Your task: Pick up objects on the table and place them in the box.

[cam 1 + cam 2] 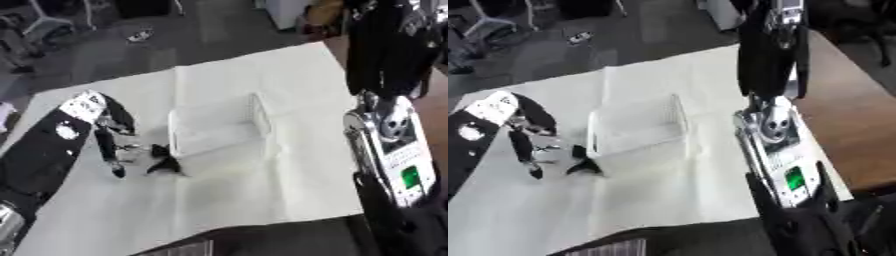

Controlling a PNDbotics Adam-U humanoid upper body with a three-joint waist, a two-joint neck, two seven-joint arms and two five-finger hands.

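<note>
Surface: table (262, 200) covered by a white cloth, creased in folds; bare brown tabletop shows along the right side in the right eye view.
Box: white plastic box (219, 127), open top, near the cloth's middle, sitting square on the cloth.
Object: small dark object (163, 164) lying on the cloth just beside the box's near-left corner; shape unclear.
Left hand: left hand (114, 150) comes in from the left on a black forearm with white markings, fingers bent and slanting down to the right, apart, just left of the dark object; contact with it can't be told.
Right hand: right hand (776, 55) up high at the far right, dark, over the cloth's right edge; finger state can't be told. Silver forearm with a green light below it.
Room: grey floor beyond the table, chair legs (44, 22) far left, blurred clutter at the far edge.
</note>
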